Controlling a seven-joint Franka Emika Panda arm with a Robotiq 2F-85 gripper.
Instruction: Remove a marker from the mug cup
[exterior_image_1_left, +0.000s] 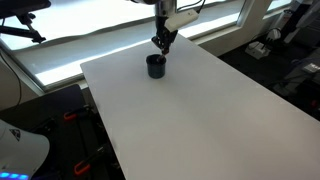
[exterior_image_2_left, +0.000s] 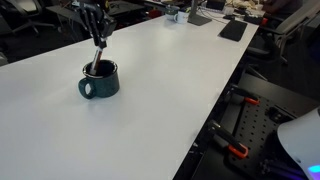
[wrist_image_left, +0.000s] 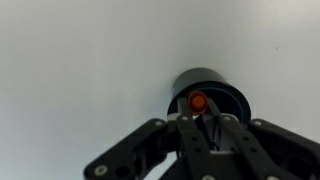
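The dark mug cup (exterior_image_1_left: 155, 66) stands on the white table, near its far edge; in another exterior view (exterior_image_2_left: 100, 82) its handle faces the front left. My gripper (exterior_image_2_left: 98, 40) hangs straight above it, also seen in an exterior view (exterior_image_1_left: 163, 44). A slim white marker (exterior_image_2_left: 96, 62) runs from the fingers down into the mug. In the wrist view the marker's orange end (wrist_image_left: 198, 101) sits between my closed fingertips (wrist_image_left: 200, 116), with the mug's rim (wrist_image_left: 234, 96) behind it.
The white table (exterior_image_1_left: 200, 110) stretches wide around the mug. Dark flat items (exterior_image_2_left: 232, 30) lie at its far end. Black equipment and cables with red clamps (exterior_image_2_left: 245, 130) stand beside the table edge.
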